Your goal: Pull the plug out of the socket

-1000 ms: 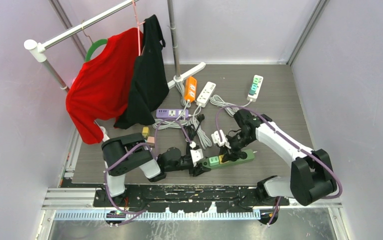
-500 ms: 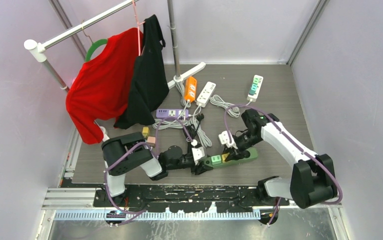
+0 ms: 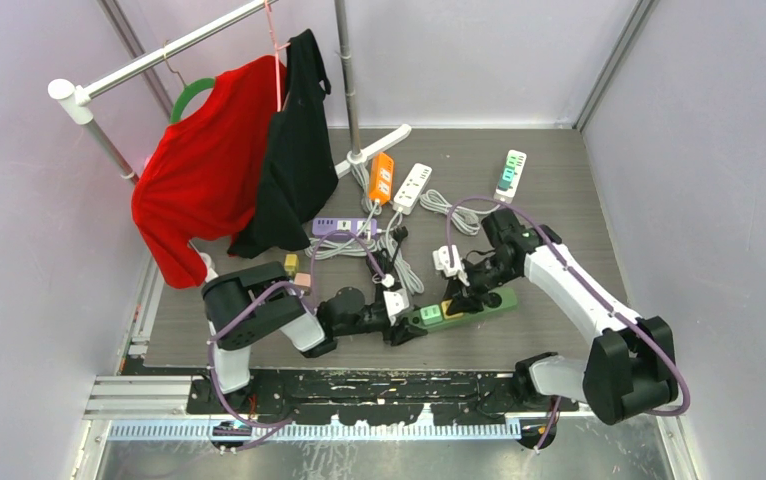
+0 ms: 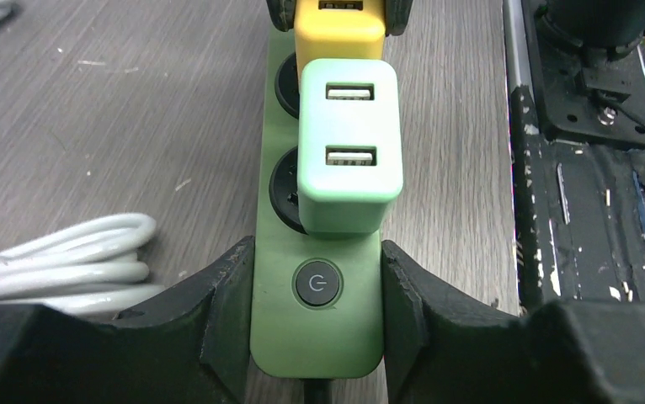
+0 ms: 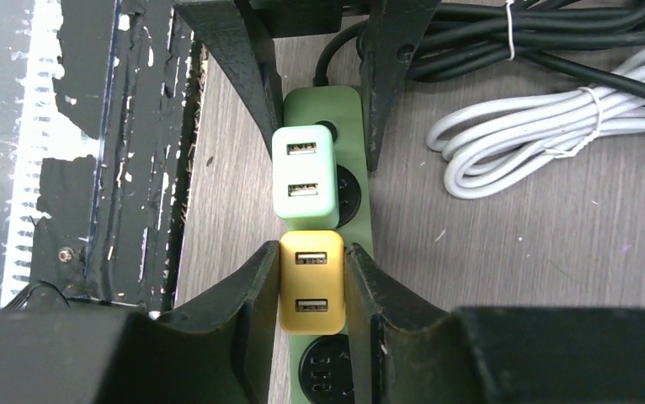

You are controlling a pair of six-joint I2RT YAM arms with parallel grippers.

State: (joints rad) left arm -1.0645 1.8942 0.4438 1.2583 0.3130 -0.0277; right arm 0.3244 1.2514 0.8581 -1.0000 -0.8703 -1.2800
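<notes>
left wrist view's top edge crops the yellow plug and green strip

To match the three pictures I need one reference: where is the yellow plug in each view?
Top external: the yellow plug is low centre, on the green power strip.
Left wrist: top edge, centre.
Right wrist: lower centre.
Shared landmark: the mint adapter, plugged in right beside it.

Seemingly still seated — yellow plug in green socket strip.
</notes>
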